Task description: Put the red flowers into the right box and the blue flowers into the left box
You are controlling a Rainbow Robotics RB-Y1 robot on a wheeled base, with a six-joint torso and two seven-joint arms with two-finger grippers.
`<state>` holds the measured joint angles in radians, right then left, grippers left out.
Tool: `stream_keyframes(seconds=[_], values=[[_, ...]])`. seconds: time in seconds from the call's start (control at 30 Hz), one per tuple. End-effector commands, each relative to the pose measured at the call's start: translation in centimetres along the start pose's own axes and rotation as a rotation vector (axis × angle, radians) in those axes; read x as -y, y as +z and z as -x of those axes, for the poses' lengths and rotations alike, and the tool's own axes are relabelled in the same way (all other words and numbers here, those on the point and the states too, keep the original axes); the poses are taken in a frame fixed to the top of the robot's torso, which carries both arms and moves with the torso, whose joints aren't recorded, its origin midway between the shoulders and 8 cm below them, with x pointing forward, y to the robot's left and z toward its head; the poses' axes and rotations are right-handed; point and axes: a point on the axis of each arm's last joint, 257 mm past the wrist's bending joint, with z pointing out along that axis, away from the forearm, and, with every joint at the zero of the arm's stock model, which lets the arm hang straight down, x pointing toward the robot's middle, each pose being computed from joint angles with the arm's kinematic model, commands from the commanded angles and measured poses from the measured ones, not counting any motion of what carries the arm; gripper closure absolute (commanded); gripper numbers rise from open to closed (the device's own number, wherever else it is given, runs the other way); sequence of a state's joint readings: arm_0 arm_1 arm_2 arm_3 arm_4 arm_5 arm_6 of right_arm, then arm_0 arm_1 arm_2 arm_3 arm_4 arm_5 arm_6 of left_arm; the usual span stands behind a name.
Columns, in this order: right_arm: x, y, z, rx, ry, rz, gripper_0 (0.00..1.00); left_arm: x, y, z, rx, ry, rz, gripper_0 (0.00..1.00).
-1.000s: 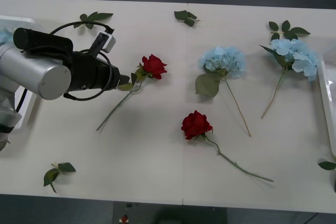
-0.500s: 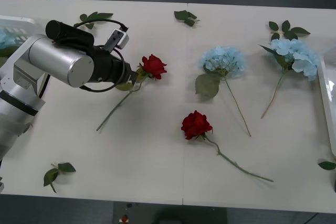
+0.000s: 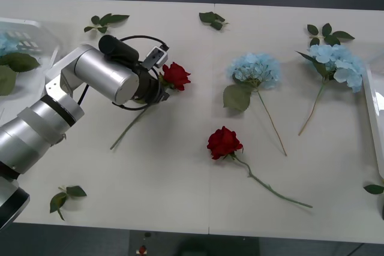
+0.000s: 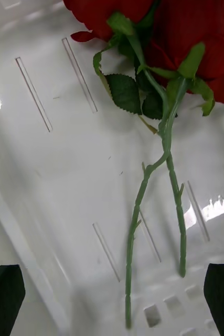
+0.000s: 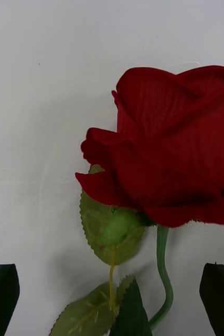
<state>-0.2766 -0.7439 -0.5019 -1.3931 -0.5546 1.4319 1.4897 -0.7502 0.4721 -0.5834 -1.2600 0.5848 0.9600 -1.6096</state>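
Your left gripper (image 5: 112, 299) stood wide open and empty, the rose (image 5: 169, 152) straight ahead, stem running between its fingers.

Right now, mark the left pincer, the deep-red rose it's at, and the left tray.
left pincer (image 5: 112, 299): left wrist view, midway between its open black fingertips.
deep-red fabric rose (image 3: 176, 75): front view, flower head.
translucent-white plastic tray (image 3: 36, 31): front view, raised rim.

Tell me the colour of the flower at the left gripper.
Deep red, a rose on a green stem; the left wrist view shows it best, between the open left gripper.
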Motion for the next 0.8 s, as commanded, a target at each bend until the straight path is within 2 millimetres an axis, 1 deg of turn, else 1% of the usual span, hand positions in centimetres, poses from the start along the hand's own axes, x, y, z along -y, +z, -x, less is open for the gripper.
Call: stream_keyframes(seconds=[0.03, 0.1, 0.23, 0.33, 0.4, 0.43, 0.47, 0.5, 0.53, 0.57, 0.6, 0.63, 0.67, 0.7, 0.77, 0.8], values=[[-1.5, -3.2, 2.5, 0.043, 0.046, -0.022, 0.0, 0.3, 0.2, 2.6, 0.048, -0.021, 0.009, 0.0], [-2.5, -3.4, 2.2, 0.035, 0.062, -0.032, 0.0, 0.5, 0.7, 2.4, 0.042, -0.016, 0.009, 0.0], [-3.7, -3.4, 1.9, 0.041, 0.096, -0.057, 0.0, 1.2, 1.2, 1.7, 0.024, -0.008, 0.006, 0.02], [-4.7, -3.0, 1.7, 0.05, 0.114, -0.073, 0.0, 1.8, 1.4, 1.4, 0.016, -0.007, 0.0, 0.04], [-6.1, -2.7, 1.7, 0.053, 0.124, -0.064, 0.0, 2.1, 1.5, 1.2, 0.011, -0.007, -0.001, 0.1], [-6.9, -2.5, 1.7, 0.055, 0.127, -0.059, 0.0, 2.1, 1.6, 1.0, 0.008, -0.004, 0.003, 0.17], [-7.9, -2.2, 1.6, 0.054, 0.127, -0.053, 0.0, 2.1, 1.6, 1.0, 0.006, -0.005, 0.005, 0.27], [-8.3, -2.1, 1.5, 0.054, 0.13, -0.05, 0.0, 2.2, 1.6, 1.0, 0.008, -0.007, 0.004, 0.33], [-9.5, -1.9, 1.6, 0.06, 0.136, -0.038, 0.0, 2.2, 1.6, 1.0, 0.006, -0.009, 0.005, 0.44], [-10.5, -1.6, 1.5, 0.065, 0.147, -0.026, 0.0, 2.2, 1.6, 1.0, 0.008, -0.012, 0.005, 0.52], [-11.1, -1.4, 1.5, 0.068, 0.152, -0.02, 0.0, 2.2, 1.6, 1.0, 0.008, -0.013, 0.005, 0.55], [-12.1, -1.2, 1.5, 0.075, 0.162, -0.005, 0.0, 2.2, 1.6, 0.9, 0.007, -0.017, 0.004, 0.59], [-13.1, -0.9, 1.4, 0.081, 0.173, 0.007, 0.0, 2.1, 1.6, 0.9, 0.005, -0.02, 0.006, 0.66], [-13.5, -0.7, 1.3, 0.08, 0.178, 0.011, 0.0, 2.0, 1.6, 0.8, 0.003, -0.024, 0.006, 0.7], [-15.1, -0.3, 0.7, 0.078, 0.18, 0.031, 0.0, 2.2, 1.6, 0.9, 0.007, -0.032, 0.003, 0.83], [-15.4, -0.1, 0.6, 0.075, 0.18, 0.034, 0.0, 2.1, 1.7, 0.8, 0.004, -0.033, 0.005, 0.87]])
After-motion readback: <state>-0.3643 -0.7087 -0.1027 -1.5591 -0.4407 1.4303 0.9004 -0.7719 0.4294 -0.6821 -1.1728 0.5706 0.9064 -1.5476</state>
